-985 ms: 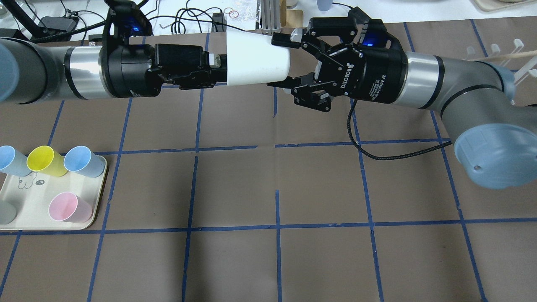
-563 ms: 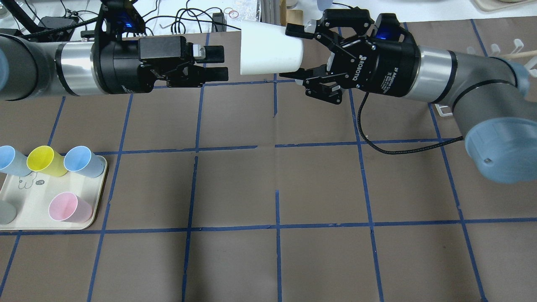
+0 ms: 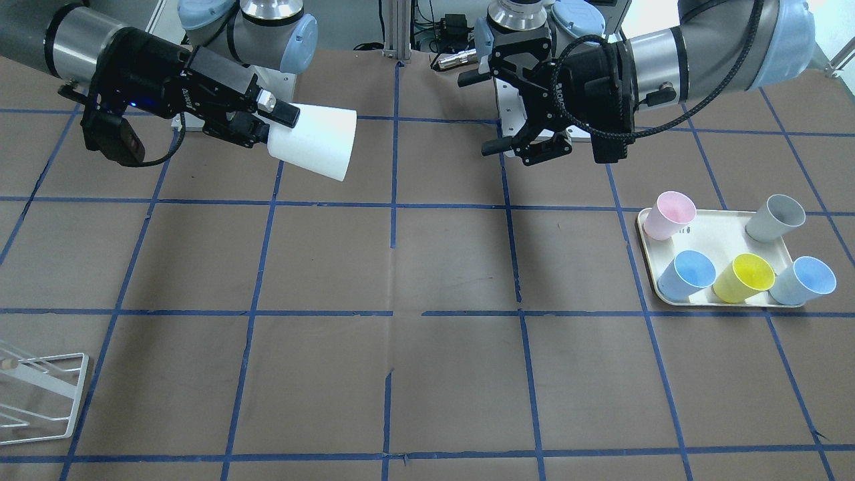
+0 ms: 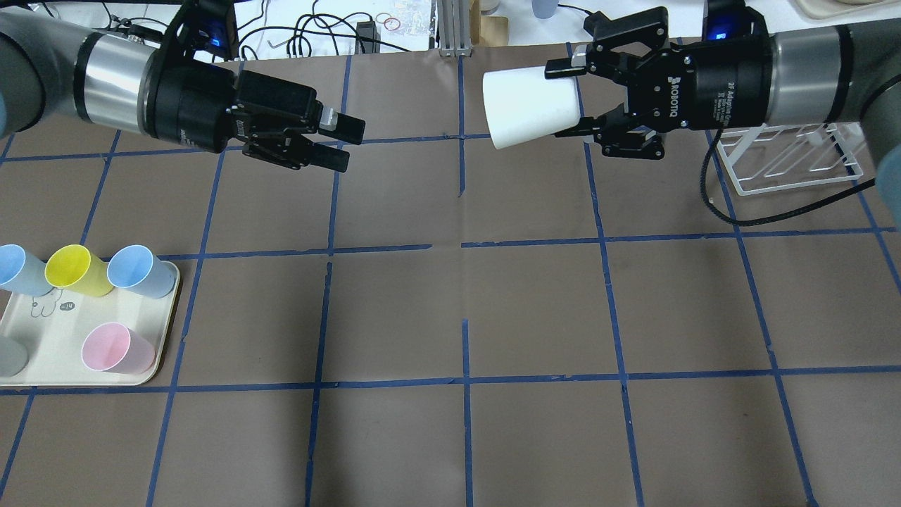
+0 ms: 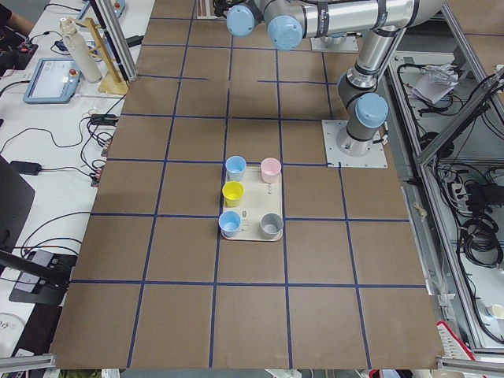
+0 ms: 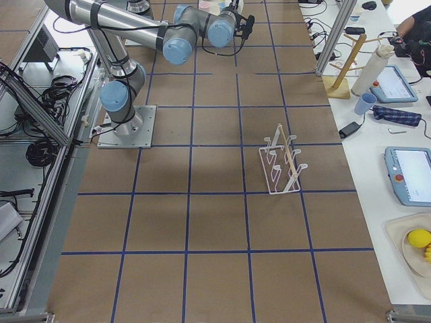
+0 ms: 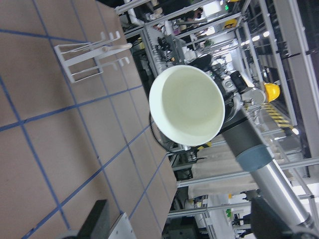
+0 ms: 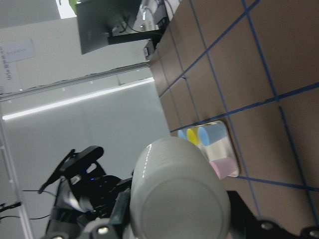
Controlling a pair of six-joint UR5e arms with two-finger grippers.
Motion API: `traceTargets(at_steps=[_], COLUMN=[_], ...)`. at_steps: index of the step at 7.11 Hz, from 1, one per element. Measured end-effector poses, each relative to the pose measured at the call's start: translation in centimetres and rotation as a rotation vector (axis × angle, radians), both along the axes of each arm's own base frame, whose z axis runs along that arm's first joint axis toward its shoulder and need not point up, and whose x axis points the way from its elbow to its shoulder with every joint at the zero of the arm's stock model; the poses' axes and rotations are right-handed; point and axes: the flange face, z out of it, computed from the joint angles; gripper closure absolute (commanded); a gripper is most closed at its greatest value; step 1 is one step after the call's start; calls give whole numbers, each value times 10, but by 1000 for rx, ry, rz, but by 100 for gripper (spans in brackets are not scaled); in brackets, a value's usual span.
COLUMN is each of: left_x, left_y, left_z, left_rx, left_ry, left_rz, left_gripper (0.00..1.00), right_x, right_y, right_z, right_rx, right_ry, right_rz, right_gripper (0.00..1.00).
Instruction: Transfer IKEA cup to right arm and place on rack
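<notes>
- Brown paper with a blue tape grid covers the table (image 3: 454,267). In the front view the right gripper (image 3: 274,128) is clamped on the base of the cup (image 3: 314,143). The cup hangs on its side in the air, mouth toward the left gripper (image 3: 479,113).
- Same view: the left gripper's jaws stand wide and empty, apart from the cup. A tray (image 3: 708,234) at the robot's left end carries the coloured cups (image 3: 745,276): pink, grey, yellow and two blue. The rack (image 3: 40,394) shows at the opposite corner.
- Overhead: the cup is over the far half of the table, with a clear gap between its rim and the left gripper. The right arm (image 4: 802,67) reaches in above the rack.
- Left side view: the tray sits mid-table, and only the left arm shows, large at the top edge.
- Right side view: the rack stands upright on the table, on the side away from the robot's base.
- Left wrist: the cup's open mouth faces the camera, with the rack beyond it.
- Right wrist: the cup's base fills the foreground, with the tray and the left gripper behind it.
</notes>
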Motion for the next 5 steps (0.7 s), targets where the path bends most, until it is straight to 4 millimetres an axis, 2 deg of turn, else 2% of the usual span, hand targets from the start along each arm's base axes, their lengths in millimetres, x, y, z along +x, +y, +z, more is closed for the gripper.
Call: traceTargets(at_steps=[2, 3, 5], left_x=[7, 10, 2], left_y=[-12, -22, -39], left_z=[-12, -17, -21], left_rx=[23, 29, 31], left_ry=[-245, -425, -733], left_rz=[17, 69, 161], left_gripper=[0, 0, 0], right_x=[-20, -31, -58], right_y=[0, 1, 3], right_z=[14, 21, 22], right_rx=[2, -11, -77], right_ry=[342, 503, 818], right_rz=[32, 56, 190], right_gripper=[84, 84, 86])
